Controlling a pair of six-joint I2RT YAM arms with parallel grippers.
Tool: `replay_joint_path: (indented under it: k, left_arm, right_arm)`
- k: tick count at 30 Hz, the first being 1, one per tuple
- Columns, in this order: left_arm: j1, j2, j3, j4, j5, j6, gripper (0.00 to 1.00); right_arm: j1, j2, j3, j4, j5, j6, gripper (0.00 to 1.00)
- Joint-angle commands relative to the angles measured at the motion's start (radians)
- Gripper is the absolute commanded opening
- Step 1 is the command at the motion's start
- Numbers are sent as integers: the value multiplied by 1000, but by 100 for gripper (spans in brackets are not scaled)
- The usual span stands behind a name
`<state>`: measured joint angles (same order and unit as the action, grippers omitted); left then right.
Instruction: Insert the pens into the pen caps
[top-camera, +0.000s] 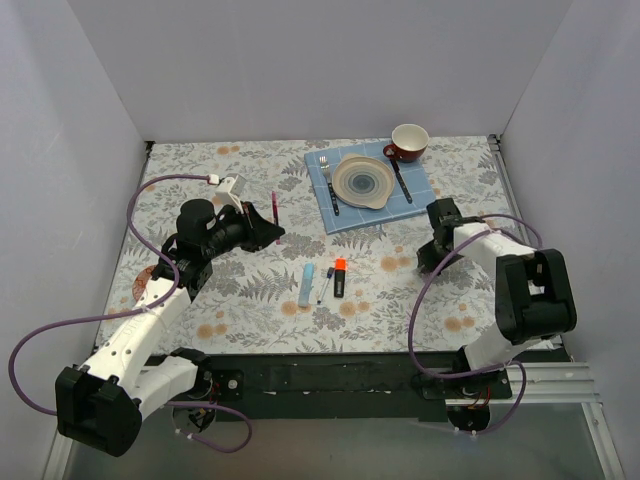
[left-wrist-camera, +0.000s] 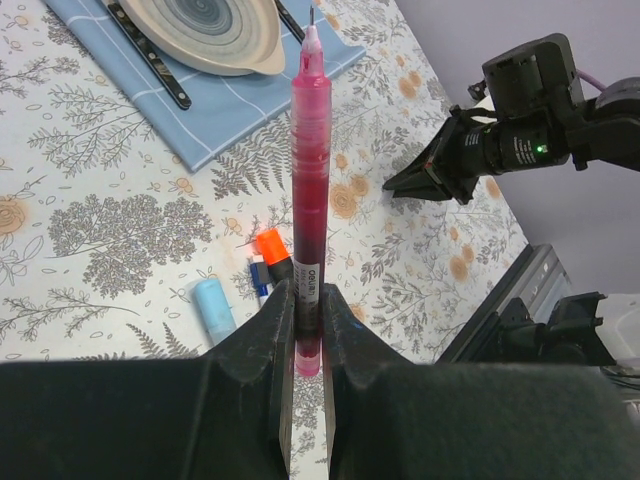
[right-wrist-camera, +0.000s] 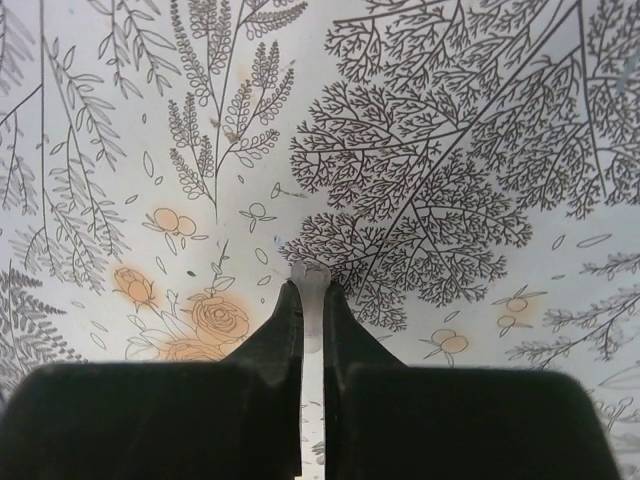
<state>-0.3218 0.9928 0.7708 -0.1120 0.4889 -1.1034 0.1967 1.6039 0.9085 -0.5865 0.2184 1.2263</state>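
Clenching the red pen (left-wrist-camera: 311, 190), left fingers (left-wrist-camera: 250, 380); right fingers (right-wrist-camera: 270, 350) pinching a pale cap (right-wrist-camera: 311, 290), wrist view only.

Floral table (top-camera: 250, 300): pens (top-camera: 305, 285), placemat (top-camera: 421, 186), cup (top-camera: 408, 142)

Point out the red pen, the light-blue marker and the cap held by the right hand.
red pen (left-wrist-camera: 311, 170): left wrist view, middle of its barrel.
light-blue marker (top-camera: 305, 285): top external view, middle of its body.
cap (right-wrist-camera: 310, 282): right wrist view, its exposed pale end.
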Motion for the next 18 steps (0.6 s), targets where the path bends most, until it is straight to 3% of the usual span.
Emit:
replay_joint_path:
  k: [1, 9, 18]
  left_arm:
    - [0, 3, -10, 24, 68, 7, 0]
    - [-195, 37, -37, 87, 56, -96, 0]
    - [-503, 133, -188, 372, -13, -271, 0]
  right_arm:
    - [-6, -74, -137, 79, 85, -274, 1]
    - [-3, -315, -241, 258, -146, -596, 1]
    - [0, -611, -296, 411, -407, -645, 1]
